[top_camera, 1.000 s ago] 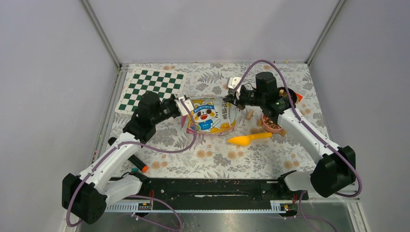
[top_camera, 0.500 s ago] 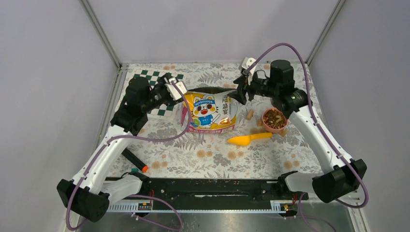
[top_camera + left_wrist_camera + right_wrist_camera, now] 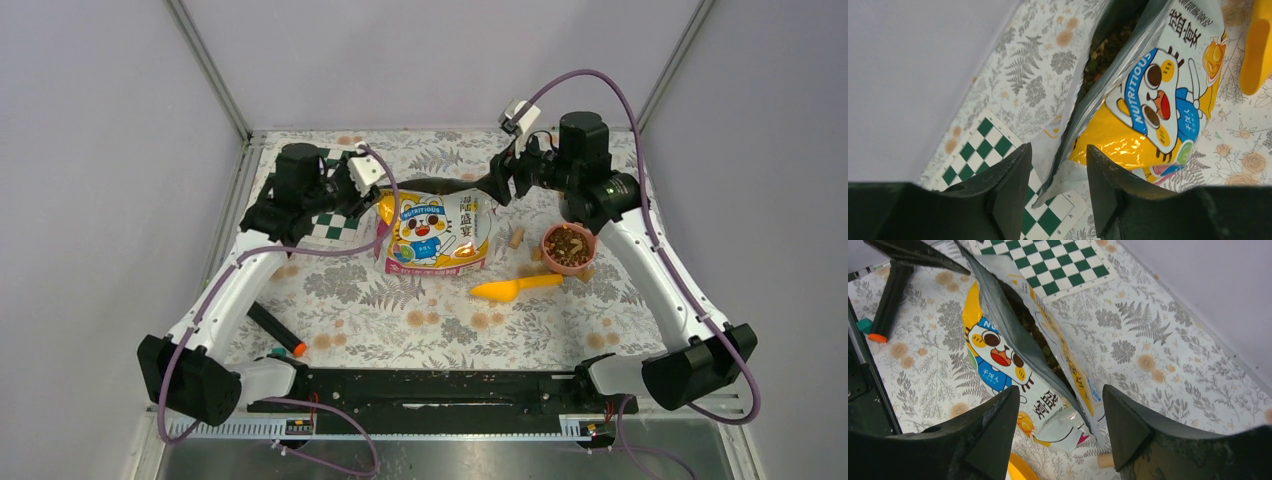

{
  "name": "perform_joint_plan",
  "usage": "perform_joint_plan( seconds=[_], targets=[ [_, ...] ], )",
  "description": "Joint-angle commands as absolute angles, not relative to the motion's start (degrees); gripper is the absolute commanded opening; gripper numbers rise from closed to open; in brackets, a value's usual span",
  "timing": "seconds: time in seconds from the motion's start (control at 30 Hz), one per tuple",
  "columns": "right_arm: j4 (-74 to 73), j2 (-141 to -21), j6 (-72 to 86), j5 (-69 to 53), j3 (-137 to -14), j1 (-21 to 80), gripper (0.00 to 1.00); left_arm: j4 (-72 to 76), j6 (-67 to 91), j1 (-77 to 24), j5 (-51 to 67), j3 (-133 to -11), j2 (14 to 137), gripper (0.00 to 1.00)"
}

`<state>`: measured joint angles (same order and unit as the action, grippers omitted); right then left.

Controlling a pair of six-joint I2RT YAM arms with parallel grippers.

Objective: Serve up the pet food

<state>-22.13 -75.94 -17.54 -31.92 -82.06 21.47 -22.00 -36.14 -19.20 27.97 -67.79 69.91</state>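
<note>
A glossy yellow cat-print bag [image 3: 437, 232] fills the gap between left tool [image 3: 1058, 155] and right tool [image 3: 1060, 390]. Bare floral counter [image 3: 440, 340] lies before it.

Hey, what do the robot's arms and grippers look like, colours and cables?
The left arm and right arm share one look: white link shells, black joints, black bases. A purple cable loops along each. The left gripper and right gripper each have two dark wedge-shaped fingers, and a white camera block sits at each wrist.

Light is bright and even, shadows faint; glare streaks the glossy yellow bag [image 3: 1143, 115], and my near fingers [image 3: 993, 435] look soft.
</note>
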Motion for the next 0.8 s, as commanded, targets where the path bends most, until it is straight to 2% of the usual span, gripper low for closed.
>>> perform_joint_plan(
  seconds=[0.0, 0.13, 0.3, 0.53, 0.67, 0.77],
  targets=[
    [-25.39, -76.56, -18.81, -31.20, -83.37, 21.62, 0.69, -21.36, -33.36, -15.33, 35.48, -70.55, 71.14, 0.47],
    [-25.02, -76.81, -23.07, -31.96, -81.83, 21.62, 0.67, -24.24, -36.02, -14.76, 36.81, -73.34, 73.73, 0.47],
    [-25.16, -77.51, -28.82, -31.44, -80.01, 21.50, 0.59, -27.04, -36.83, -12.92, 41.22, -76.19, 76.84, 0.40],
    [-31.51, -81.30, -38.84, -32.87, -82.11, 20.74, 0.53, -27.04, -37.92, -11.12, 46.05, -75.73, 77.93, 0.38],
    [-33.10, -83.14, -42.17, -32.50, -83.49, 20.74, 0.46, -28.03, -39.50, -10.57, 46.27, -75.18, 78.23, 0.27],
    [-33.14, -84.21, -42.90, -32.78, -84.70, 20.75, 0.31, -28.26, -40.26, -10.42, 46.24, -75.13, 78.28, 0.15]
  ],
)
